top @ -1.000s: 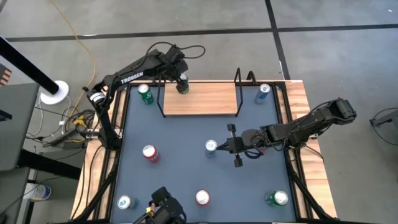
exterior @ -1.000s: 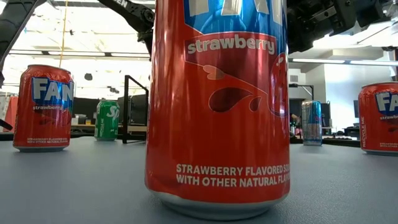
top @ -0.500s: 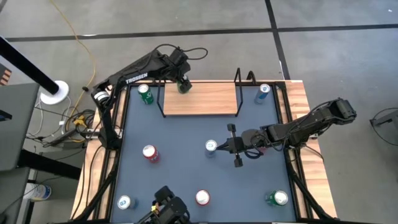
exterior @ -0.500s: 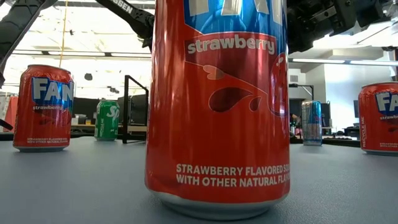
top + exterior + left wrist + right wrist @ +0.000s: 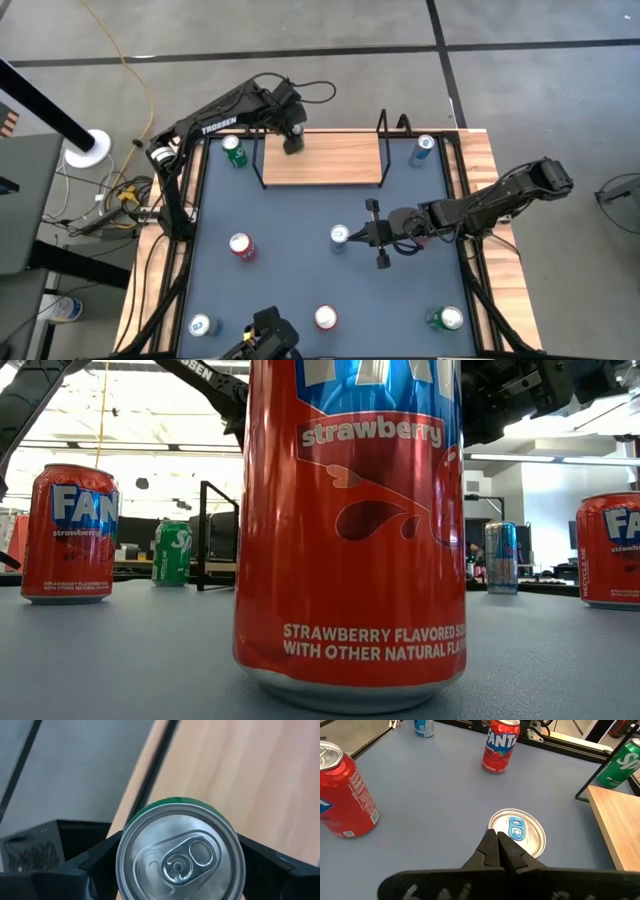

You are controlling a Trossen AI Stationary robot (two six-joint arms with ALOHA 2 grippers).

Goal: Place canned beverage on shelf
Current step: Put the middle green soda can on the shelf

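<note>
Left gripper (image 5: 292, 141): over the far-left corner of the shelf (image 5: 330, 165); in its wrist view the fingers (image 5: 95, 862) flank a green can (image 5: 180, 857); whether they clamp it or stand just clear cannot be told.
Change: a second ago the green can stood plainly visible at the gripper tip; the wrist now covers it from above; the fingers have narrowed slightly.
Meaning: the can is judged set on the shelf board; release and withdrawal remain.
Right gripper (image 5: 498, 851): pressed together, empty; waiting mid-table just beside a blue-tab can (image 5: 517, 831); unchanged.
Hidden: the can's base and its contact with the board; in the low view a strawberry can (image 5: 350, 530) blocks most of the shelf.
Cut off: the left finger ends, at the frame edge.
</note>
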